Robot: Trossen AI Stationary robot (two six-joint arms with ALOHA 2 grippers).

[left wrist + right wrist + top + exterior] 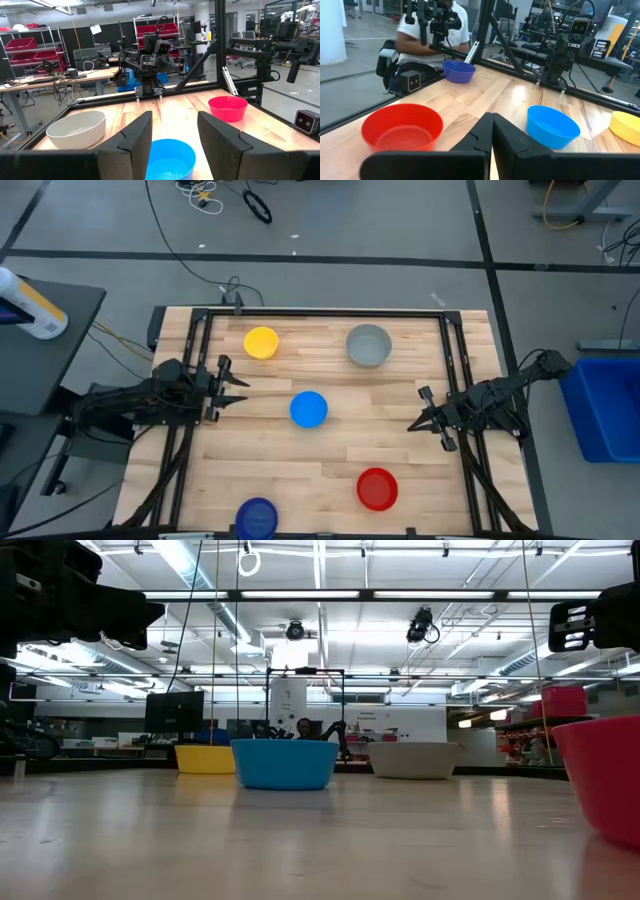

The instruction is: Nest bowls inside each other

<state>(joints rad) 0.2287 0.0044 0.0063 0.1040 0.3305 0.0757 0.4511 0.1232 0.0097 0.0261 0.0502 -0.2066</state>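
Note:
Five bowls stand apart, each upright on its base on the wooden table: yellow at the far left, grey at the far right, light blue in the middle, red at the near right, and dark blue at the near edge. My left gripper hovers open at the table's left side, pointing level toward the light blue bowl. At the right side my right gripper is shut and empty, pointing toward the table's middle, with the red bowl and the light blue bowl ahead of it.
A black frame runs along the table's far edge and down both sides. A person sits beyond the table's near edge, behind the dark blue bowl. Bare wood lies between the bowls.

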